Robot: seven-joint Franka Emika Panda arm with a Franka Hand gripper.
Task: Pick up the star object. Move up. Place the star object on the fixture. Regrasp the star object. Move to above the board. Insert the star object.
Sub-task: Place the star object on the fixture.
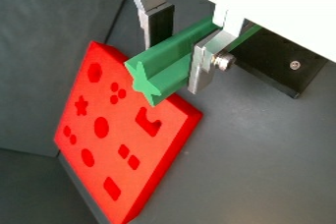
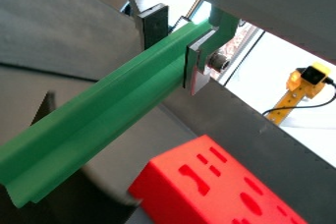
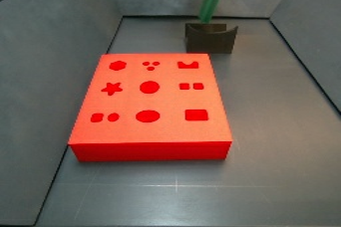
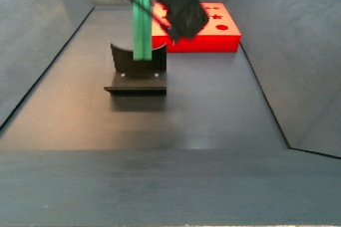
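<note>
Grey floor; fingers (image 1: pixel 184 43) clamping star object (image 1: pixel 164 64).

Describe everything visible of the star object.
The star object is a bright green, plastic-looking peg, long and ridged, with a star-shaped end face. The gripper holds it near one end, jaws shut on its sides. In both side views it is held at a slant over the fixture, its lower end at the fixture's notch; contact there cannot be told. It is apart from the board.
</note>
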